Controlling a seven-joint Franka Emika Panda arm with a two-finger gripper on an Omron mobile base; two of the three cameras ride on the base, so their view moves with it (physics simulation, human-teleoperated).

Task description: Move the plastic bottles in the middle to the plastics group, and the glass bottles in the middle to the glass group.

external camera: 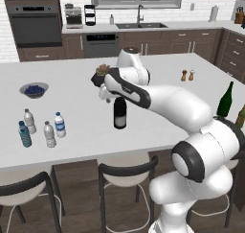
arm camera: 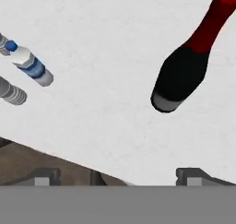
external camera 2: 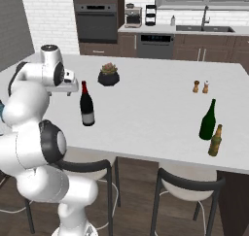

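Tool above counter, jaws apart; wine bottle beside

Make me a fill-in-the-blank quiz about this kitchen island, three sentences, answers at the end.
1. The dark wine bottle near the gripper has a foil neck coloured ____.
2. The green wine bottle stands beside an amber bottle, and both stand ____ on the counter.
3. The bowl near the small plastic bottles holds berries coloured ____.

Missing words: red; upright; blue
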